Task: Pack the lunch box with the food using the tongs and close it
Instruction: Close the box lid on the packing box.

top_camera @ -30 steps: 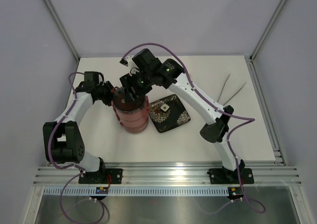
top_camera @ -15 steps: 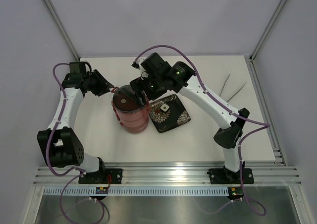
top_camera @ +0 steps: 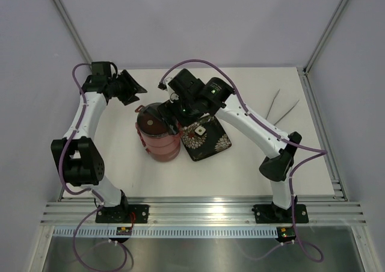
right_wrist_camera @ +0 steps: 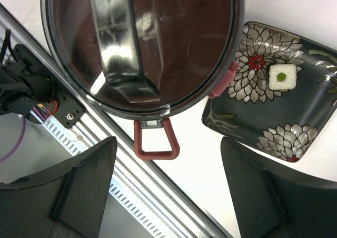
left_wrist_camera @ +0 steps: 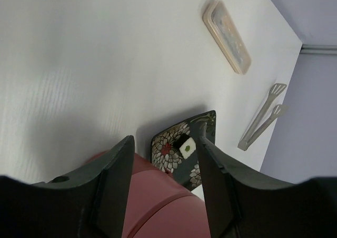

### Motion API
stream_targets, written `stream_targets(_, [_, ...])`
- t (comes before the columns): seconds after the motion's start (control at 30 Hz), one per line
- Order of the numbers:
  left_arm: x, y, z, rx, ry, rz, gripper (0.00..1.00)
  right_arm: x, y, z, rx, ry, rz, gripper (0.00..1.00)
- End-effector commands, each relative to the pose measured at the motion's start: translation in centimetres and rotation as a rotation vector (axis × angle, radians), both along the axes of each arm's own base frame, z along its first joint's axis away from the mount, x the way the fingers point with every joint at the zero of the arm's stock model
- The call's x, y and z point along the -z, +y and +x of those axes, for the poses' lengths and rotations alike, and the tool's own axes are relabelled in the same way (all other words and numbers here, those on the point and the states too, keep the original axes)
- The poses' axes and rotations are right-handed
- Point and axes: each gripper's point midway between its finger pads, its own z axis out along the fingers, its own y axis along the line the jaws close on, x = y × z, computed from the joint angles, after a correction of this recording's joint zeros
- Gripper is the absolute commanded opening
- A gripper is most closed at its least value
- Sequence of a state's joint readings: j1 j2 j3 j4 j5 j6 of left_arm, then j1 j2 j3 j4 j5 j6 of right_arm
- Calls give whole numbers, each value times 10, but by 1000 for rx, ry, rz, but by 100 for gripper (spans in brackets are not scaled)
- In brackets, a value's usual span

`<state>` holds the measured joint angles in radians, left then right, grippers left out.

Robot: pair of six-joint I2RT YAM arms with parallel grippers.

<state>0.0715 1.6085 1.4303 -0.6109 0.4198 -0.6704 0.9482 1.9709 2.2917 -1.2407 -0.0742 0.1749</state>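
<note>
Left hand (top_camera: pixel 135 94) hangs above the tabletop (top_camera: pixel 228 176), behind and to the left of the lunch box (top_camera: pixel 159 141), its two fingers spread with nothing between them. Right hand (right_wrist_camera: pixel 168 146) hovers straight over the lunch box, fingers set wide apart and gripping nothing. Its wrist view looks down on the top lid (right_wrist_camera: pixel 174 32), whose glossy handle (right_wrist_camera: pixel 113 38) runs across the dark round face. A dusty-red clasp loop (right_wrist_camera: pixel 156 141) sticks out below the lid's rim. The lunch box stands on the tabletop as a stack of red bowls with the lid on, its right side just beside the left edge of the black flower-patterned plate (top_camera: pixel 207 141). A small white square (right_wrist_camera: pixel 280 76) with a green dot sits on the plate. The tongs (top_camera: pixel 281 106) lie on the tabletop well apart, off to the far right. The left wrist view shows a long translucent case (left_wrist_camera: pixel 226 35) lying farther off on the tabletop
</note>
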Motion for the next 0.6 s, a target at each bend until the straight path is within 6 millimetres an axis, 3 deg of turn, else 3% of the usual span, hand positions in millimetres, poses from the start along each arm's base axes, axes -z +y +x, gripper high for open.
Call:
stream_targets(0.0, [-20,-27,12,97,-54,-13,54,2,-3,-4,-29,-41,-56,87])
stream_targets(0.17, [-15,-35,8,143,-40,-13,51,14,-15,8,8,-85,-141,85])
stream_targets(0.3, [-8,-48,-8,209,-4,-9,47,13,-20,16,31,-126,-167,81])
stream_targets(0.57, [-14,-48,-32,231,-13,-6,40,9,-25,29,85,-172,-179,73])
